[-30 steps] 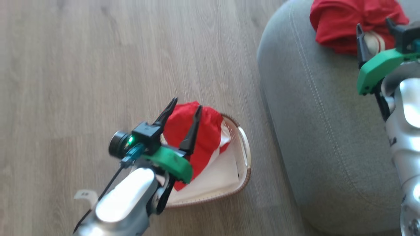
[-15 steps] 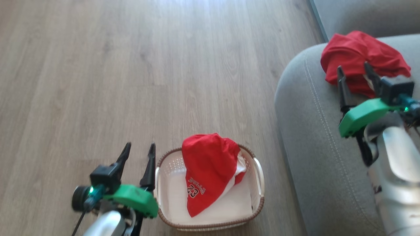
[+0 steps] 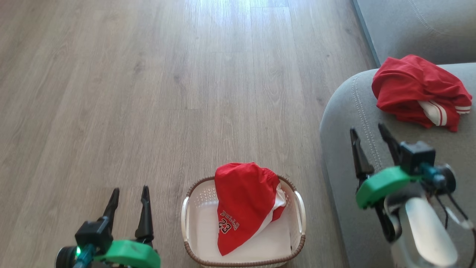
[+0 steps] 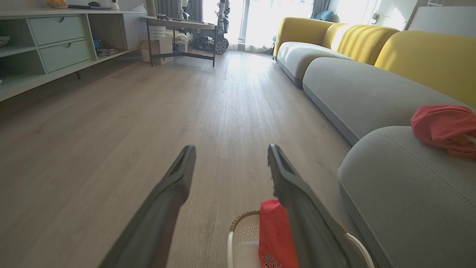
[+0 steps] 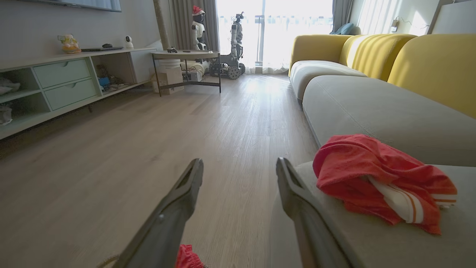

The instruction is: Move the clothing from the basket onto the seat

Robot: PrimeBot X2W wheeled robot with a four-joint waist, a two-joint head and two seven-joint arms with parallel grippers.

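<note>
Both hands have backed away, spread and empty: left hand (image 3: 130, 189) lower left beside the basket (image 3: 185, 217), right hand (image 3: 367, 128) lower right over the seat (image 3: 344, 111). One red garment (image 3: 412, 83) lies on the seat, upper right. The BULLS 23 garment (image 3: 243, 201) sits in the basket, where a deep grab could hook the rim (image 3: 196, 185).

1. Bare wooden floor (image 3: 148, 93) ahead and to the left: wide open, free passage.
2. Inside the basket (image 3: 184, 219): red "BULLS 23" garment (image 3: 245, 201) heaped over the far rim, reachable from straight above.
3. Between basket and seat (image 3: 342, 111): just a narrow strip of floor.
4. On the seat: second red garment (image 3: 420, 89) farther back, bare grey cushion in front of it.
</note>
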